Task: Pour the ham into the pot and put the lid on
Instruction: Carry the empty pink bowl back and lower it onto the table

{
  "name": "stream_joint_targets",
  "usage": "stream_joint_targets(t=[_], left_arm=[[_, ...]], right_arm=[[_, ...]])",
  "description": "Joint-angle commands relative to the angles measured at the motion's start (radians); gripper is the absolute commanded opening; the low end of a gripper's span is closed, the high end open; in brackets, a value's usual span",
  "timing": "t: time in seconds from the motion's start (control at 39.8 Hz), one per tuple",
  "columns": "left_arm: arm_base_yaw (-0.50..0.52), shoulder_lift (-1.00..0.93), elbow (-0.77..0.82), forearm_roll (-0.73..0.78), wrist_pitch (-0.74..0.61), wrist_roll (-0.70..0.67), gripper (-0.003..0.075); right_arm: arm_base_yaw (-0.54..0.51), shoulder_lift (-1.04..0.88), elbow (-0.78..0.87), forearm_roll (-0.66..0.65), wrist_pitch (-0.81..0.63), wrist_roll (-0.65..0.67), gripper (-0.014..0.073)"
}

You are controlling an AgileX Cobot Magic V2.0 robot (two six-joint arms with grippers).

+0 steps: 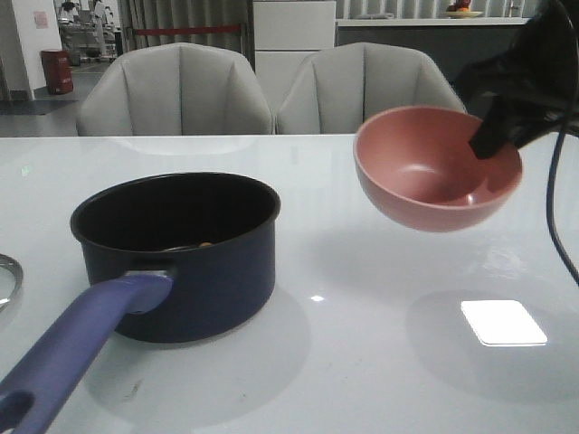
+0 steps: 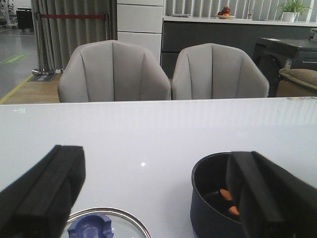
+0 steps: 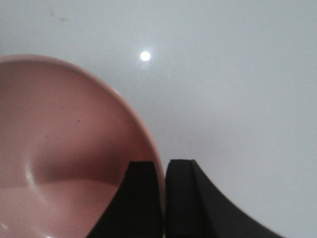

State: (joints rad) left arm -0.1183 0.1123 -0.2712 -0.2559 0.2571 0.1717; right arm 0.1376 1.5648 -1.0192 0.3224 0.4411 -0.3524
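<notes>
Front view: pot (image 1: pixel 176 258) near counter (image 1: pixel 380 380) left front edge, ham (image 2: pixel 226 194) inside. Lid (image 2: pixel 106 226) at left edge; left jaws spread above, knob low and left of their centre. Right jaws pinching empty pink bowl (image 1: pixel 437 167) rim, aloft; set down gently.

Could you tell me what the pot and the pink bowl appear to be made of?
The pot looks like metal with a dark, glossy navy coating that catches soft reflections; its purple handle looks like matte plastic or silicone. The pink bowl, pinched at the rim by the right gripper, has a smooth satin sheen, so glazed ceramic or melamine; I cannot tell which.
</notes>
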Motion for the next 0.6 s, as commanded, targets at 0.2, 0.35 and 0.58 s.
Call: stream_joint_targets(t=[0.2,0.35,0.58], left_arm=[[-0.006,0.01,-0.027,-0.007,-0.076,-0.001,0.0629],[-0.006,0.01,-0.027,-0.007,-0.076,-0.001,0.0629],[-0.006,0.01,-0.027,-0.007,-0.076,-0.001,0.0629]], right_arm=[[-0.038,0.092,-0.032,-0.111,0.138,0.216,0.0141],[-0.06,0.13,-0.032,-0.111,0.146,0.221,0.0178],[-0.071,0.132,-0.061,-0.111,0.159,0.221,0.0486]])
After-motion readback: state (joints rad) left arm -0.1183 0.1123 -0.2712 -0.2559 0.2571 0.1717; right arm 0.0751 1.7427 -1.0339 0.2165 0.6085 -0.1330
